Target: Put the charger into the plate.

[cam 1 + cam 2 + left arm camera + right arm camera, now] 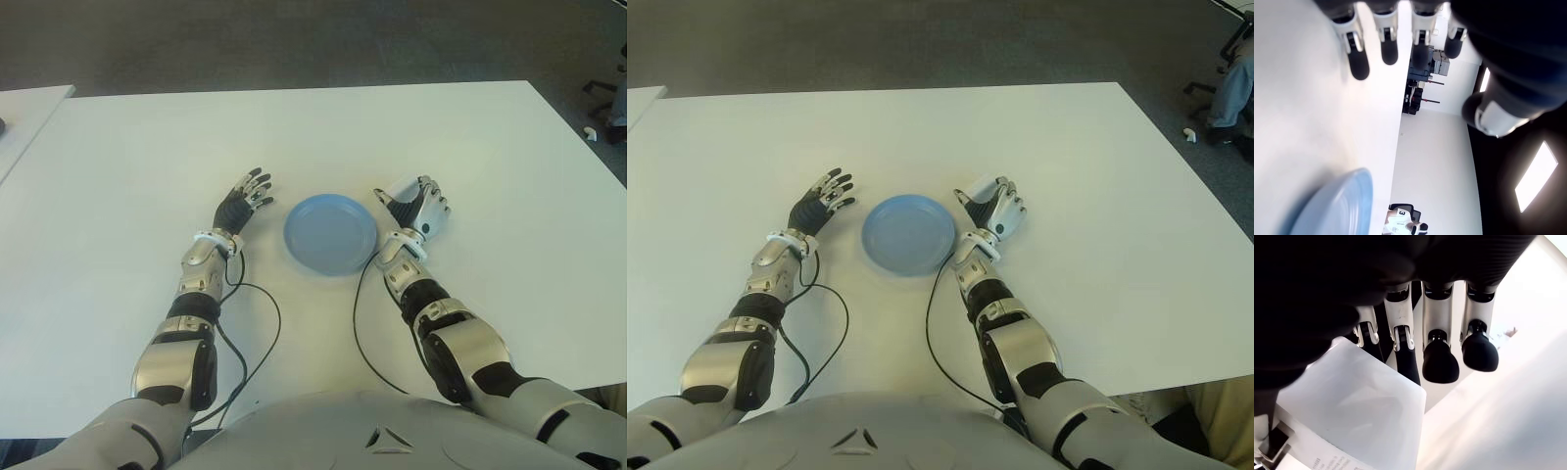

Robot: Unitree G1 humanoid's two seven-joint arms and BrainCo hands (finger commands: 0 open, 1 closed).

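Holding the white charger [1347, 406] in its curled fingers [1440, 362], the right hand [419, 206] must move over the blue plate [330, 233] beside it and let go; the left hand [242, 203] is open.

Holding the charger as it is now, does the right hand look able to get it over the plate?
Probably yes. The right hand, closed on the white charger, is just right of the blue plate, with only bare table between. The left hand is open on the plate's other side.

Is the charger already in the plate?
No, the blue plate is bare; the white charger sits in the right hand, just right of the plate.
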